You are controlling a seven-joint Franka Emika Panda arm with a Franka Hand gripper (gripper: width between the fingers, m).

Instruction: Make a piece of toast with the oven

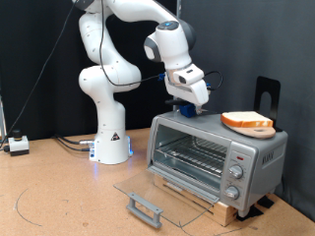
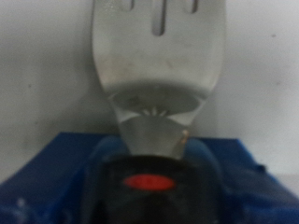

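From the exterior view, my gripper (image 1: 187, 105) hangs just above the oven (image 1: 215, 157), over the end of its roof toward the view's left, where a small dark blue thing (image 1: 185, 110) sits right under my hand. The toast (image 1: 247, 122) lies on a round board (image 1: 252, 128) on the same roof, toward the view's right, apart from my hand. The oven's glass door (image 1: 157, 190) is dropped fully open and lies flat in front of it, handle outward, with the wire rack (image 1: 193, 154) showing inside and two knobs (image 1: 234, 176) down its right panel. The oven stands on the worktop (image 1: 59, 197), and my white base (image 1: 109, 138) rises off it to the view's left. From the wrist view, a pale slotted spatula (image 2: 161, 56) fills the middle, its neck running down into a dark handle with a red mark (image 2: 145, 182); a blue surface (image 2: 47, 177) lies behind it. The picture is blurred and my fingers do not show clearly, so I cannot tell whether they are wide, narrow or closed on the handle.
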